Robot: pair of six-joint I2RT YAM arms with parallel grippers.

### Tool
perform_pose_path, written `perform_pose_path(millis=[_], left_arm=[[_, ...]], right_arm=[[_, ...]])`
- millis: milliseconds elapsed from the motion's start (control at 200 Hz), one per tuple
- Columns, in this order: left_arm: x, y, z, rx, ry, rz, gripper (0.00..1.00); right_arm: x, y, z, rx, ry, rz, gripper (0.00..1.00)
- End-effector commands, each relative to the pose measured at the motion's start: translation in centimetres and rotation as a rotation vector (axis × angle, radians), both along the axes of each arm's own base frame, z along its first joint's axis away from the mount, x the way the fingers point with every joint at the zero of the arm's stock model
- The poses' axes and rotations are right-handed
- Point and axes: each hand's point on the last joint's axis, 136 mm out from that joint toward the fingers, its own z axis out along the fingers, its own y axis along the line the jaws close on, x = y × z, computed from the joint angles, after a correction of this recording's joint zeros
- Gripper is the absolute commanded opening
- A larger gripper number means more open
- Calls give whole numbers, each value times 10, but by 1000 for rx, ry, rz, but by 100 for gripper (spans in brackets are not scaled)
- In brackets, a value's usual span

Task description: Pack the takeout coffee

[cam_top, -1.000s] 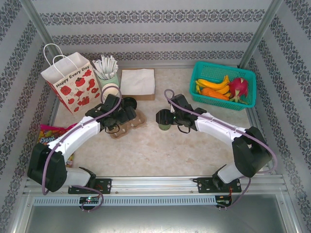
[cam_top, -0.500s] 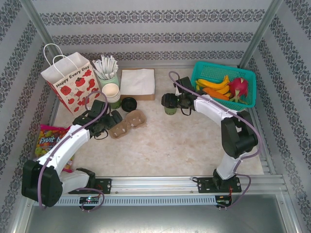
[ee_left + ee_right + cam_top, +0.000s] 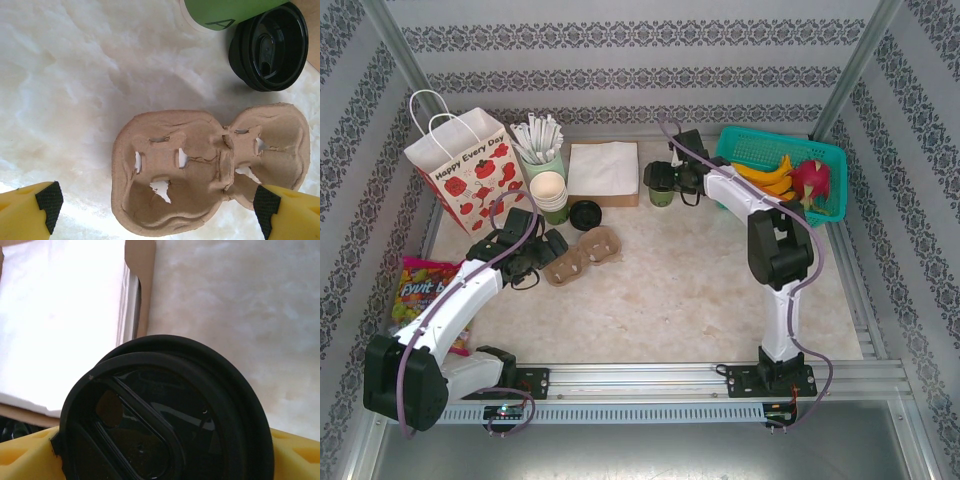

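**Overhead view.** The takeout coffee (image 3: 660,188) sits in the upper centre of the frame. It is just beside the right edge of the stack of white napkins (image 3: 603,168) and left of the teal basket (image 3: 760,148). The right gripper (image 3: 668,181) holds it, jaws spread wide and set against opposite sides of the cup. Left of centre, the left gripper (image 3: 546,250) hangs fully open and empty, just beside the pulp cup carrier (image 3: 582,254).

**Handling.** A lidded paper cup is judged light and thin-walled. The wall yields under a hard squeeze, and the press-fit lid can lift off. Whether the cup is filled cannot be told, so it is best kept upright. The firmest hold is probably high on the wall, just below the lid, where the rolled rim stiffens the paper.

**Views compared.** The right wrist view shows yellow fingers (image 3: 22,455) flanking the coffee's black lid and its moulded top, detail lost from above. The left wrist view shows both carrier pockets empty, with slit tabs, and a loose black lid (image 3: 267,47) at upper right. The overhead view gives what neither wrist view does: cup and carrier well apart, and the paper bag (image 3: 465,170) at upper left.
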Motion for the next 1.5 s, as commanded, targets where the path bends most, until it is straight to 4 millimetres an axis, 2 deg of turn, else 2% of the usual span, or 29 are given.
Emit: perform_pose_path(millis=[0, 110, 225, 584, 764, 1034, 1189, 1274, 1494], left_arm=[[-8, 6, -4, 2, 20, 19, 100], [-9, 6, -7, -3, 27, 20, 99], [-10, 6, -10, -9, 35, 20, 100], [-10, 1, -23, -40, 67, 19, 100], [-8, -1, -24, -52, 67, 17, 100], [-9, -3, -25, -61, 70, 10, 100], [-11, -3, -28, -65, 79, 11, 100], [-12, -4, -29, -69, 80, 9, 100], [-12, -4, -30, -71, 82, 10, 100]], right_arm=[[-17, -18, -65, -82, 195, -50, 87], [-11, -17, -72, -86, 213, -65, 88], [-7, -14, -68, -74, 203, -67, 89], [8, -12, -34, -66, 128, -50, 92], [16, -10, -24, -64, 97, -41, 93], [32, -7, -35, -65, 109, -44, 91], [40, -7, -32, -68, 96, -49, 91], [43, -7, -25, -67, 83, -46, 92], [44, -7, 8, -59, 20, -24, 97]])
